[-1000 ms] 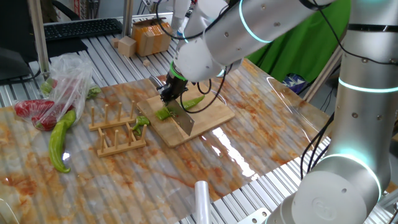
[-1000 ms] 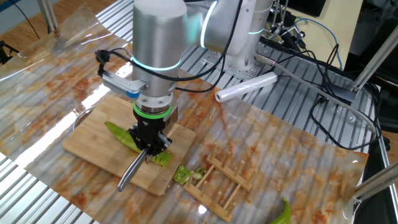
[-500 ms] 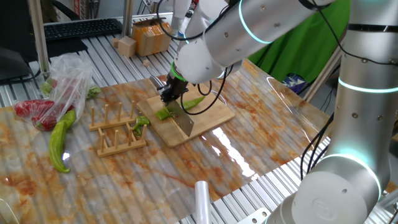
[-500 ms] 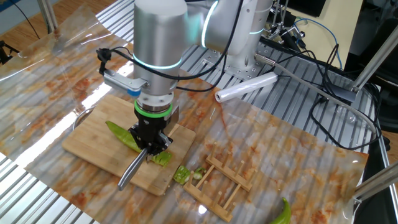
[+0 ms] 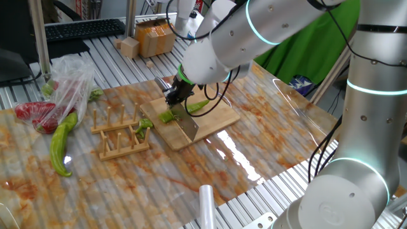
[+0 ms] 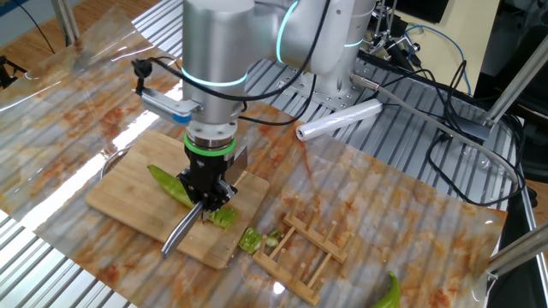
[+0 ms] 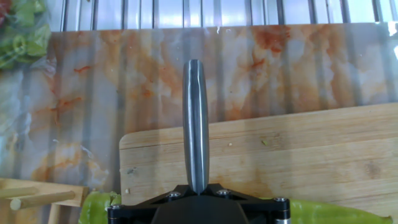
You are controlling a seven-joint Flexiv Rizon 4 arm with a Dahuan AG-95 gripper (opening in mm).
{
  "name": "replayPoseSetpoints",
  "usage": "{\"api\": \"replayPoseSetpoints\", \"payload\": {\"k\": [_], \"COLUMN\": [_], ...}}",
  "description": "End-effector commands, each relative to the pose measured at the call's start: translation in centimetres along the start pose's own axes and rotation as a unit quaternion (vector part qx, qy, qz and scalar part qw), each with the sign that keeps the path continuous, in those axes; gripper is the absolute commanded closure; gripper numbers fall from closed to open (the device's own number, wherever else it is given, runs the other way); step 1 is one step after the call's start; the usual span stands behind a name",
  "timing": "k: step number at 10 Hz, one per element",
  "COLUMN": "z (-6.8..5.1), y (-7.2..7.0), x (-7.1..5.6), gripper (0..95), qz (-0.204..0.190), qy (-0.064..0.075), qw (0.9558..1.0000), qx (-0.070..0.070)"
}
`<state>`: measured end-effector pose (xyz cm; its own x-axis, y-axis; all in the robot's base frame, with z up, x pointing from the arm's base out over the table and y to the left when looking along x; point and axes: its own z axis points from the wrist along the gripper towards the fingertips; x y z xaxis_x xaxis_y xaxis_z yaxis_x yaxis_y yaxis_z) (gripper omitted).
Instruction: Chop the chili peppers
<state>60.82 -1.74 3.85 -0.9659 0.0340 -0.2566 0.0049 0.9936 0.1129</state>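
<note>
— What was the tool (image 6: 208,198) doing?

— Its fingers were clamped tight on a knife (image 6: 184,231), the blade resting edge-down on the cutting board (image 6: 128,192) near the middle of the worktop (image 6: 402,197).

— And the chili pepper (image 6: 169,186)?

— On the board, lying across under the blade. A cut chunk (image 6: 224,219) sat just beside the knife, and another piece (image 6: 250,239) lay off the board's corner, next to a wooden rack (image 6: 308,252).

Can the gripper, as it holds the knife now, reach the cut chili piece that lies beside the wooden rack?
Probably not cleanly. The gripper is shut on the knife over the cutting board. The chili piece lies off the board against the wooden rack, whose pegs crowd the blade's path.
</note>
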Motion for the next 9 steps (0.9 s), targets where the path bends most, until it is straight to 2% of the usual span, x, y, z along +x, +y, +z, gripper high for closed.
{"api": "replayPoseSetpoints", "payload": {"k": [1, 3, 6, 9], "z": [-0.2, -0.8, -0.8, -1.2], "y": [0.1, 0.1, 0.1, 0.0], "x": [0.1, -0.1, -0.1, -0.2], "gripper": [95.0, 95.0, 95.0, 95.0], "qz": [-0.006, -0.014, -0.015, -0.012], "qy": [0.001, 0.016, 0.022, 0.028], "qw": [0.9999, 0.9997, 0.9996, 0.9995], "qx": [0.01, 0.012, 0.011, 0.011]}}
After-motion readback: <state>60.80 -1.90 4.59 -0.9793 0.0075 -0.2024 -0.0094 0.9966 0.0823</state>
